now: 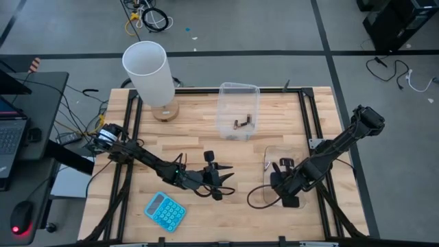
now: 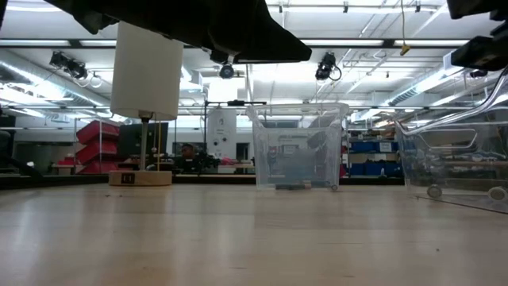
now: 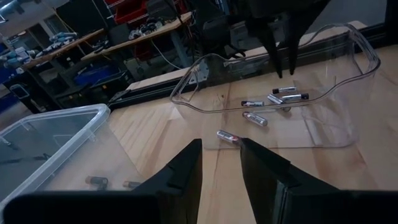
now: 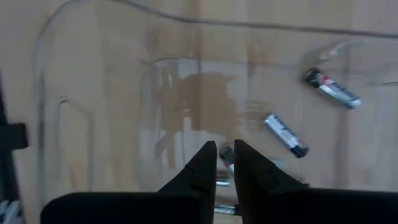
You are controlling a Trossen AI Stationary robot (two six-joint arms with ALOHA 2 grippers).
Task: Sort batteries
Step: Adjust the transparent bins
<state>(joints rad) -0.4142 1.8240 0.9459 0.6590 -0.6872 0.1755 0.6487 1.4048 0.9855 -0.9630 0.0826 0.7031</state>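
Right gripper (image 4: 225, 155) over the tipped clear tub (image 1: 264, 185) at the table's four o'clock, fingers nearly together above a small battery (image 4: 225, 152); going for it by the look of things, with nothing between them yet. Two more batteries beside it on the tub's floor, one (image 4: 285, 134) just off the fingertips toward two o'clock in the wrist view, another (image 4: 331, 88) farther out the same way. Left gripper (image 3: 221, 163) well above the boards at the table's six o'clock, fingers apart and empty, pointed at the same tub; one silvery battery (image 3: 227, 137) just ahead of its tips, near the tub's wall.

Farther out, upright clear bin (image 1: 237, 110) at twelve o'clock with two dark batteries (image 1: 242, 123) already inside. Blue calculator (image 1: 165, 210) at seven o'clock, white lamp (image 1: 147, 72) at eleven o'clock.

Judged progress: early. Two cells sorted, roughly half a dozen left in or near the tipped tub.
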